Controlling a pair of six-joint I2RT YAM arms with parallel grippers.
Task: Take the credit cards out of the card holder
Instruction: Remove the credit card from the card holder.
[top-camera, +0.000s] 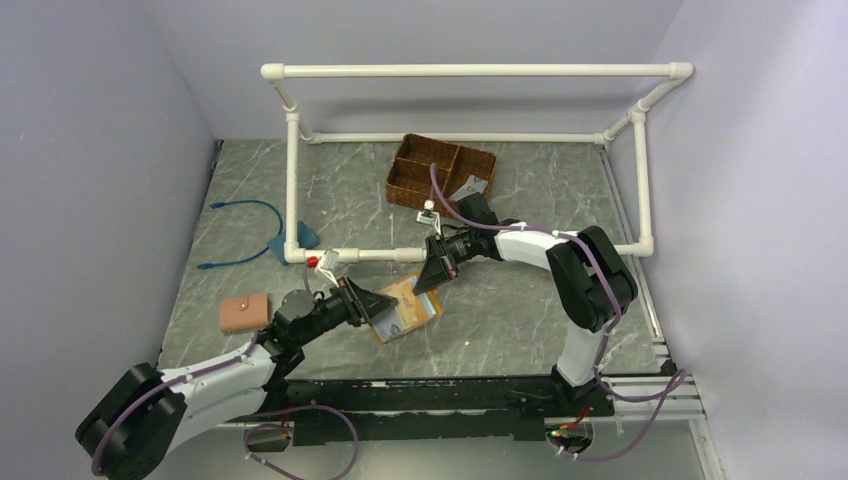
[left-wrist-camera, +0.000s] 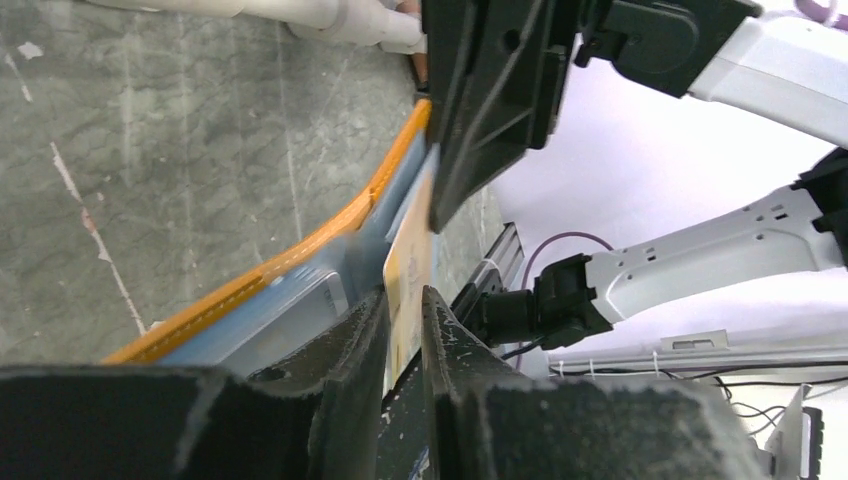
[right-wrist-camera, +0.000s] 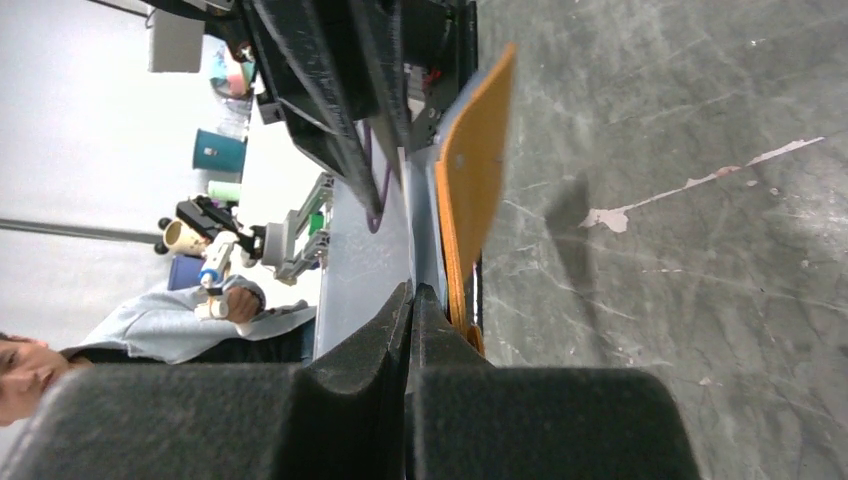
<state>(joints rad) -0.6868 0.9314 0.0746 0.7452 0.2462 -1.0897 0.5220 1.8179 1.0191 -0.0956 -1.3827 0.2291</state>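
Left gripper (left-wrist-camera: 405, 335), jaws narrow and clamping the edge of a credit card (left-wrist-camera: 408, 270) between its fingertips. Card holder (left-wrist-camera: 290, 265) just beyond them, its far corner pinched shut in the right gripper (right-wrist-camera: 412, 320). Risk: a shallow bite may let the card slip, or the holder may drag along.

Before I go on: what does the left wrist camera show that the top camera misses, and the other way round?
Only the left wrist view: a thin pale card between the fingers of the left gripper. Only the top view: the pink-salmon leather wallet and the brown wicker basket. Both: the mustard-orange leather card holder, with the right gripper clamped on its edge.
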